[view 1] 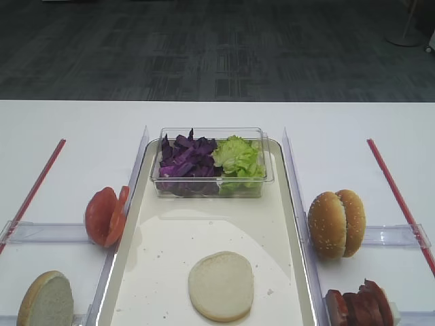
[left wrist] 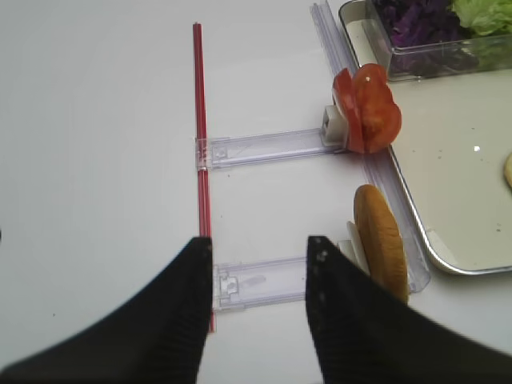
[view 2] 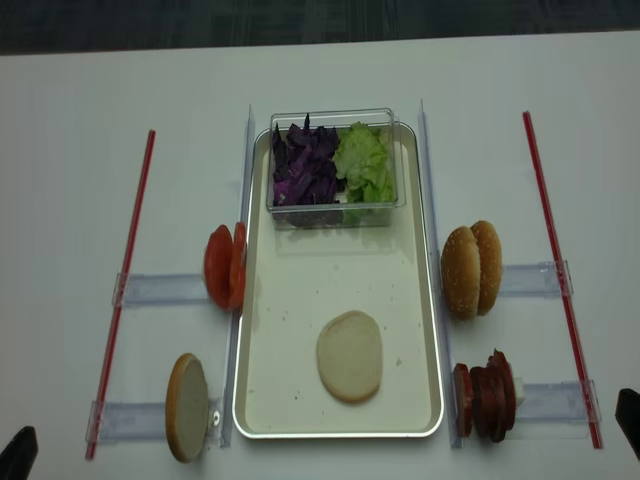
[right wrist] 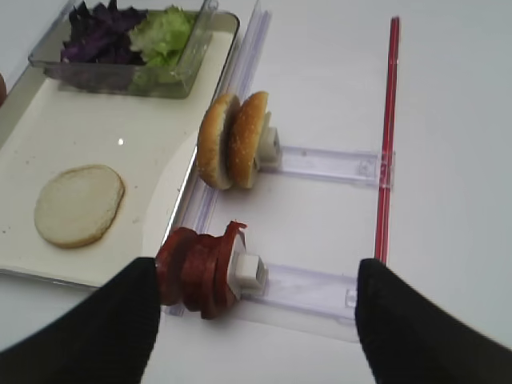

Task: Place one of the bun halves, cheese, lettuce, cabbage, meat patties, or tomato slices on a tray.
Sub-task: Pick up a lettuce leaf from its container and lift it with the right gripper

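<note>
Right, both grippers empty. Right gripper (right wrist: 256,308) jaws spread wide at the bottom of its wrist view, touching nothing; the meat patties (right wrist: 196,272) sit on edge between and just above the fingers (right wrist: 112,324), apart from them. Left gripper (left wrist: 260,300) also parted, narrower gap, holding nothing, over a clear rail (left wrist: 256,280) at lower centre; a bun half on edge (left wrist: 382,250) is just right of it. Tray (view 1: 285,224) centre frame, one pale bun half (view 1: 221,285) lying flat near its lower end. Clear tub (view 1: 212,183) at the tray's upper end holds cabbage (view 1: 185,159) left, lettuce (view 1: 238,157) right. Tomato slices (view 1: 105,216) left of the tray, two sesame bun halves (view 1: 336,223) right.
</note>
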### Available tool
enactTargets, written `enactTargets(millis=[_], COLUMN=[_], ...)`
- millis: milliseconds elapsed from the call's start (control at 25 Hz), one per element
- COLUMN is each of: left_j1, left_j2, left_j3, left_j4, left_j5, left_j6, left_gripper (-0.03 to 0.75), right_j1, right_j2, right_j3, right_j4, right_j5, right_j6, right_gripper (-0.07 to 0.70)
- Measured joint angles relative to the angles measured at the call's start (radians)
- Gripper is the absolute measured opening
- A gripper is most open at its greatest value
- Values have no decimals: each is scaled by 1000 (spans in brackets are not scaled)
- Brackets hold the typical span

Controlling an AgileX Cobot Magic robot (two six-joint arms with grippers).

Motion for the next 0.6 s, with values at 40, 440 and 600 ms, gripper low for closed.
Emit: enactTargets(millis=[40, 440, 600], left_j1=[0, 0, 0], left_j2=[0, 0, 0], left_j3=[0, 0, 0], left_j4=[0, 0, 0], left_j5=[0, 0, 0], left_j6=[0, 0, 0], left_gripper=[271, 271, 271], right_j1=[0, 0, 0], right_j2=[36, 392, 519], right_j3=[0, -45, -102], right_j4=[0, -15, -39], right_j5=[-2, -79, -93], right_j6=[0, 0, 0], right_gripper=[537, 537, 537])
